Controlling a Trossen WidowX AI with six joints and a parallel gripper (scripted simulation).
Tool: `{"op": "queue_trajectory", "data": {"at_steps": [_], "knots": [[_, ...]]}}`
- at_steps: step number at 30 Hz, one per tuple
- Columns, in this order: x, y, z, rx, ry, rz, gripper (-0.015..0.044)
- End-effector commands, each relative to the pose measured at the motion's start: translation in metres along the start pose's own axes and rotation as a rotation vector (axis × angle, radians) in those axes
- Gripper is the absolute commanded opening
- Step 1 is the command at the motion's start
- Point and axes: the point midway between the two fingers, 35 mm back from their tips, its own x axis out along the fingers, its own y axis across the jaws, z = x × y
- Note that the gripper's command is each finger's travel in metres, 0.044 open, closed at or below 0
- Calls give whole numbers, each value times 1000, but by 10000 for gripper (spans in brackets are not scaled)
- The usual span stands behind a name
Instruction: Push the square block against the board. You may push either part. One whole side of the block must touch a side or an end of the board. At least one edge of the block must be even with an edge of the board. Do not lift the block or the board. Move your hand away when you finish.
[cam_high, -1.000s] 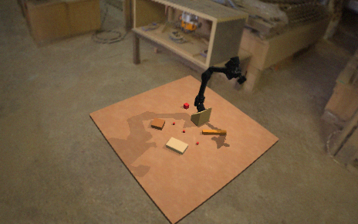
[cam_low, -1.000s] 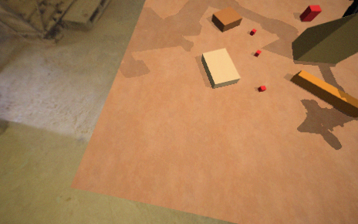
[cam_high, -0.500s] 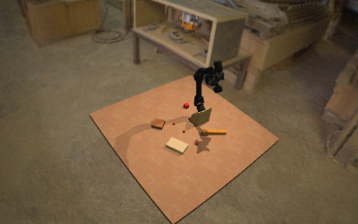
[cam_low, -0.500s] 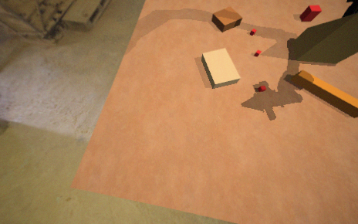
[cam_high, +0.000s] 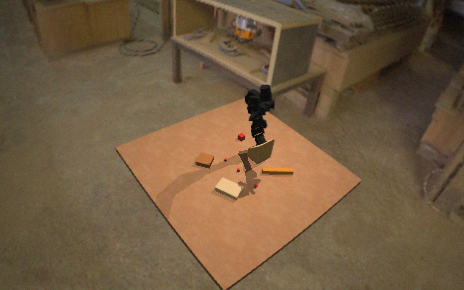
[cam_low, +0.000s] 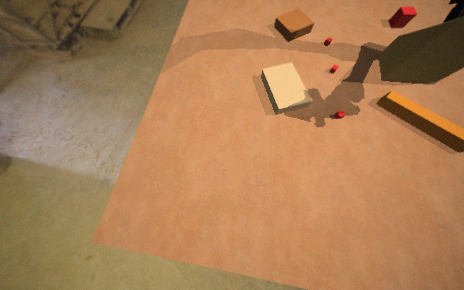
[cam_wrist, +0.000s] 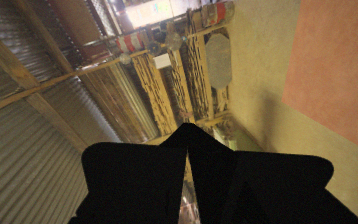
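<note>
A brown square block (cam_high: 204, 159) (cam_low: 294, 22) lies flat on the left part of the orange mat (cam_high: 280, 225) (cam_low: 250, 200). A pale tan flat slab (cam_high: 228, 188) (cam_low: 285, 86) lies nearer the front. A long orange board (cam_high: 277, 171) (cam_low: 425, 119) lies to its right. All three lie apart from one another. My gripper (cam_wrist: 187, 128) is shut with nothing between the fingers. The black arm (cam_high: 258, 112) is folded up high above its olive base (cam_high: 261, 151) (cam_low: 425, 55), well clear of the block and the board. In the wrist view the fingers point out at the workshop, not at the mat.
A red cube (cam_high: 241, 136) (cam_low: 402, 16) stands behind the base. Small red cubes (cam_low: 328, 41) (cam_low: 334, 68) (cam_low: 340, 114) are scattered between the block, the slab and the board. A wooden workbench (cam_high: 250, 45) stands beyond the mat's far corner.
</note>
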Motion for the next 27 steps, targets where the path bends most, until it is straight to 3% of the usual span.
{"op": "queue_trajectory", "data": {"at_steps": [1,15,27], "knots": [[28,-8,36,-82,-51,-57,0],[112,-66,195,-352,-204,-370,0],[131,-136,342,-511,-278,-711,0]]}}
